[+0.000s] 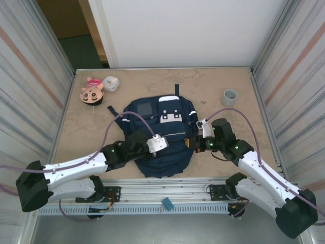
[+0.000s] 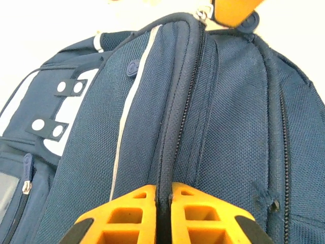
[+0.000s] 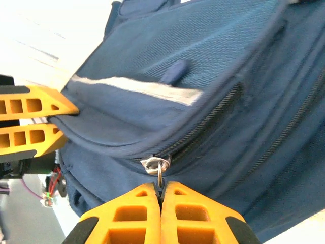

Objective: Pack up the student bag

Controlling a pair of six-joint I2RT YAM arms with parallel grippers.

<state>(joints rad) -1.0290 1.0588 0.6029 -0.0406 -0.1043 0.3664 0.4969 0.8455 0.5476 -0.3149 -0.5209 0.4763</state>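
Navy backpack (image 1: 163,140) at near edge of table (image 1: 223,84), left gripper (image 2: 163,195) pinched shut on its seam, right gripper (image 3: 161,193) clamping zipper pull (image 3: 159,170).

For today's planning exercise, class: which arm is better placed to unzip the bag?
Probably right: the right gripper is shut on the zip pull; the left gripper pinches the bag at its seam.

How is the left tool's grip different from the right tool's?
The left tool pinches a fabric seam of the bag; the right tool pinches the small metal zipper pull. The left tool reaches over the bag; the right tool sits at its side edge. Both are orange and shut.
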